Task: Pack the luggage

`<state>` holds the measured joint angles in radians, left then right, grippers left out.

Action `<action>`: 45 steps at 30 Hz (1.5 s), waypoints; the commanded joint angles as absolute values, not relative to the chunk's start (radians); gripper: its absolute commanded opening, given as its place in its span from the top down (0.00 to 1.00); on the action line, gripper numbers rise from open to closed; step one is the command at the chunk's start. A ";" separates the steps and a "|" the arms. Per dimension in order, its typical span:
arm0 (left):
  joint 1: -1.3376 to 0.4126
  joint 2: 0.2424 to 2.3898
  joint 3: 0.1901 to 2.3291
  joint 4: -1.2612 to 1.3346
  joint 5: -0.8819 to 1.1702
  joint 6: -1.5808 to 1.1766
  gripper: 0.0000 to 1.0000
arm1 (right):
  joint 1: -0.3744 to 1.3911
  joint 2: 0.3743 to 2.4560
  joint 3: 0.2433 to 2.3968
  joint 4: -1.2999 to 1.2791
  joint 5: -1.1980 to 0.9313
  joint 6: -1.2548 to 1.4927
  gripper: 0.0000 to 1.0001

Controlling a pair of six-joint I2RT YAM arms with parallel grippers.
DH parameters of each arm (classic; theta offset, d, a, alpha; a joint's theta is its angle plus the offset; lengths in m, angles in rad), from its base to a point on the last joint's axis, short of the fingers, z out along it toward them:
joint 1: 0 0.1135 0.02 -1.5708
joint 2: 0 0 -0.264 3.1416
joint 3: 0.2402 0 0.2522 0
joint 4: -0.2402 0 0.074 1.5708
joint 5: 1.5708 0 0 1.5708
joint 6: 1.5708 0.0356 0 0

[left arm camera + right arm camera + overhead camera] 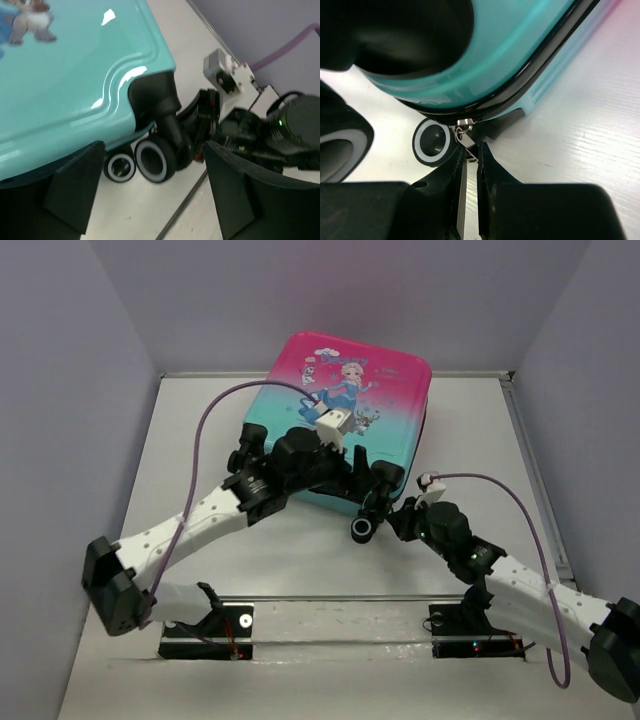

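Note:
The luggage (350,390) lies flat and closed at the back of the table, a pink-to-teal shell with a cartoon princess print. Its teal corner (65,75) and two black wheels (152,160) fill the left wrist view. My left gripper (155,200) stands open at that front corner, with the wheels just beyond its fingertips and nothing between them. My right gripper (471,155) is shut on the metal zipper pull (466,140) that hangs from the black zipper seam of the luggage (520,55), next to a wheel (432,141). From above, the right gripper (405,515) sits at the suitcase's front right corner.
Pale lavender walls enclose the table on the left, back and right (520,410). The two arms come close together in front of the suitcase; the right arm's wrist (280,130) shows just beyond my left fingers. A wheel (362,530) sticks out toward the arm bases.

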<state>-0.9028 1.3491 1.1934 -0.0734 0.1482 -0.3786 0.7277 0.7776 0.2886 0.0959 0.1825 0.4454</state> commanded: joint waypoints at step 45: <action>-0.842 1.996 2.088 0.089 0.640 -0.704 0.27 | 1.226 1.498 0.402 1.069 0.815 0.517 0.93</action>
